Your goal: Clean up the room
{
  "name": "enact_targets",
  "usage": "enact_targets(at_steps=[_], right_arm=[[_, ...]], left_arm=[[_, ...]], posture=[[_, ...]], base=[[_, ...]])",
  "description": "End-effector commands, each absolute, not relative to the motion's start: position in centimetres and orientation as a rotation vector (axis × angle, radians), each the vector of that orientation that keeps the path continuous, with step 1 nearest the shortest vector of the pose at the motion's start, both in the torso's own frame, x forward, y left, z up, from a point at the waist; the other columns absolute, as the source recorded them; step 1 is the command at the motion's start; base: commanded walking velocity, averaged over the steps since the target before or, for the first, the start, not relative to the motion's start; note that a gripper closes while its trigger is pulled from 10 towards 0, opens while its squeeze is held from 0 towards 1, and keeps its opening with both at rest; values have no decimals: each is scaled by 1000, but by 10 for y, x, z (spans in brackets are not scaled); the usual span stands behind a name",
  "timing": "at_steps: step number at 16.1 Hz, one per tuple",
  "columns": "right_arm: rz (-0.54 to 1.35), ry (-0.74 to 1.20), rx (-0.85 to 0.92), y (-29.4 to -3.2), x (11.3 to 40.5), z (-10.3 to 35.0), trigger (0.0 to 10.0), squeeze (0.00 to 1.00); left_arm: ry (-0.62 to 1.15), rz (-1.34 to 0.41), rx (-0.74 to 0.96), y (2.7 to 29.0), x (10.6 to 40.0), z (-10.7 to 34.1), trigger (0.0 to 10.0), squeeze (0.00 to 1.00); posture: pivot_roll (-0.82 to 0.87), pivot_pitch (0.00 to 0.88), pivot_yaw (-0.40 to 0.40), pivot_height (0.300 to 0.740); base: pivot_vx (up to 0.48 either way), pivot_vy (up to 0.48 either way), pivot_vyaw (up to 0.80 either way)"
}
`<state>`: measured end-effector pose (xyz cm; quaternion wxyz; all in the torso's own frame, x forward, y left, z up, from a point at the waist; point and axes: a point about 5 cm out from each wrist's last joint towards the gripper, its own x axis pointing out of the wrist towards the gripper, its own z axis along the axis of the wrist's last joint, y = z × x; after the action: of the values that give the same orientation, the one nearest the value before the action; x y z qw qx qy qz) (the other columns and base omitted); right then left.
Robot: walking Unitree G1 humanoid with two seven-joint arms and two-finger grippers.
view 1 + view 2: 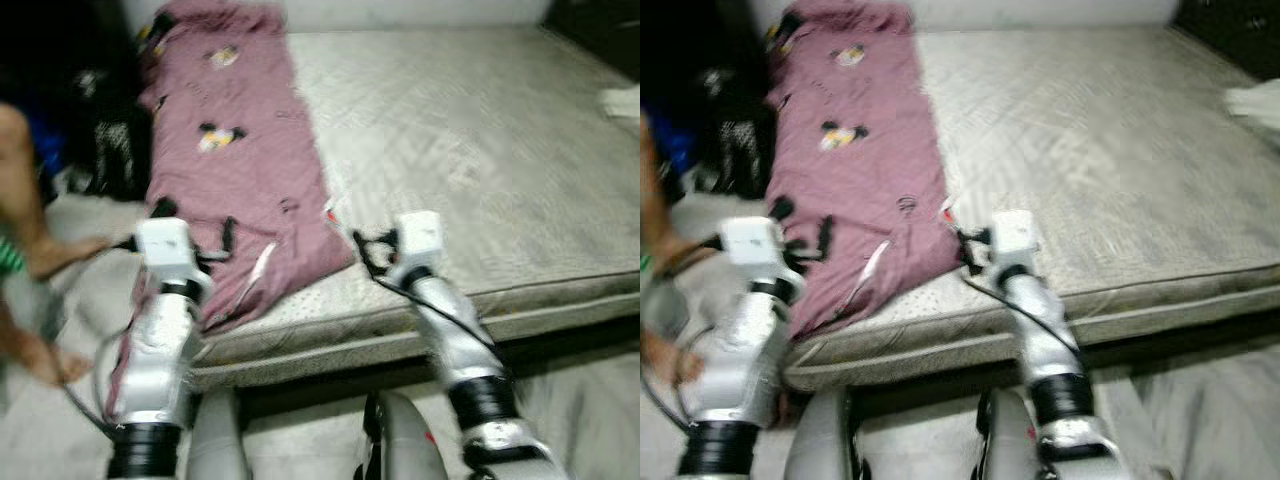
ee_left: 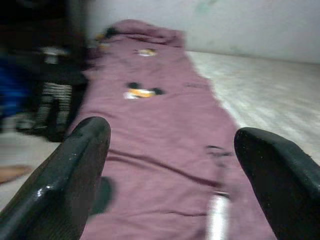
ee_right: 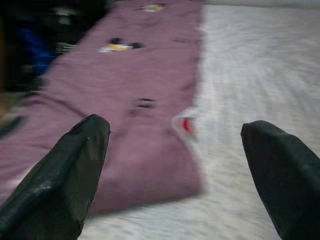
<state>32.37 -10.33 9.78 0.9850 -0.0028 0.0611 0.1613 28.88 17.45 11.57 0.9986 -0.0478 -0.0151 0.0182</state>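
- At the near edge of the bed (image 1: 520,200), head views: the purple blanket (image 1: 240,160) lies along the left side. A person's foot (image 1: 85,247) is close to the left pincer (image 1: 195,232); it could bump it.
- Left wrist view: fingers (image 2: 75,165) wide open, holding nothing.
- Right wrist view: right pincer (image 3: 175,160) wide open, empty, over the blanket's near corner. Blurry; it may miss.

Wall (image 2: 240,20): pale, plain, behind the bed's far end.
Mattress (image 1: 480,150): bare, grey-beige, patterned.
Floor (image 1: 590,400): light grey.
Left corner (image 1: 60,60): dark, shadowed.
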Motion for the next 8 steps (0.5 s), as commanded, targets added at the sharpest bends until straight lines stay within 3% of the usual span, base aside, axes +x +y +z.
enact_targets(at_steps=[1, 6, 8], right_arm=[[306, 115, -20, -112, 326, 101, 10000, 0], [300, 125, -21, -115, 324, 99, 10000, 0], [297, 129, -21, -118, 322, 99, 10000, 0]], left_arm=[[-22, 28, -98, 171, 289, 115, 10000, 0], [-10, 27, -113, 168, 289, 113, 10000, 0], [0, 36, -129, 166, 290, 111, 10000, 0]], posture=[[-106, 23, -1, 592], [-116, 31, -5, 592], [-127, 43, -13, 567]], base=[[0, 0, 0], [0, 0, 0], [0, 0, 0]])
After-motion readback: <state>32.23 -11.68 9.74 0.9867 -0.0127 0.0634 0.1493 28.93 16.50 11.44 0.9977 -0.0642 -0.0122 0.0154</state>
